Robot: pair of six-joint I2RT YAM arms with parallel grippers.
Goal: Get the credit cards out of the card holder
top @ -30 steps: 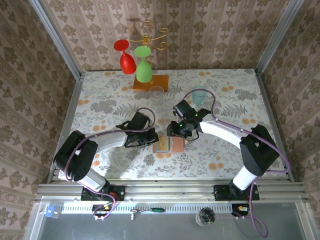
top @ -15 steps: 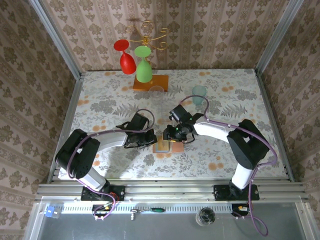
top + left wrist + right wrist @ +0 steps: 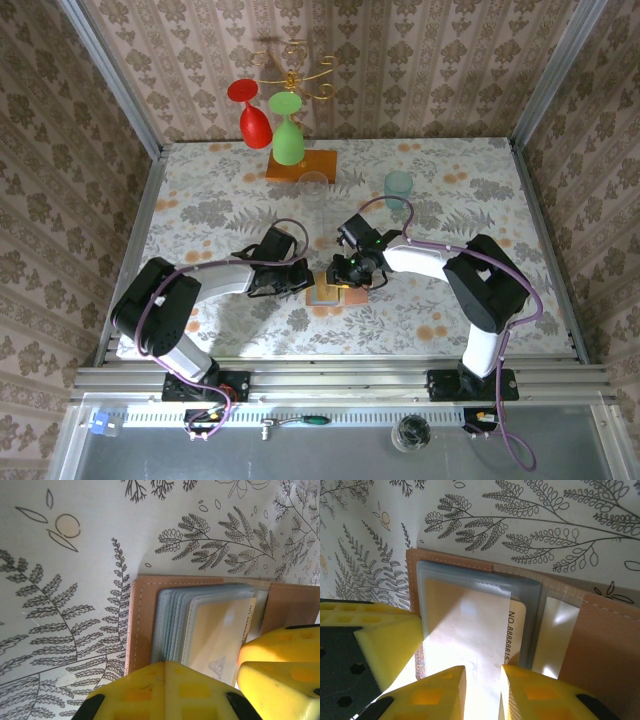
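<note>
Left tool [image 3: 238, 666] seen closed together over open card holder [image 3: 134, 625]; right tool [image 3: 482, 674] held slightly apart over credit card [image 3: 470, 625].

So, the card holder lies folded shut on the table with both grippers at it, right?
No: the card holder lies open, its pockets showing in the right wrist view, on the table with the left gripper and right gripper at it.
</note>
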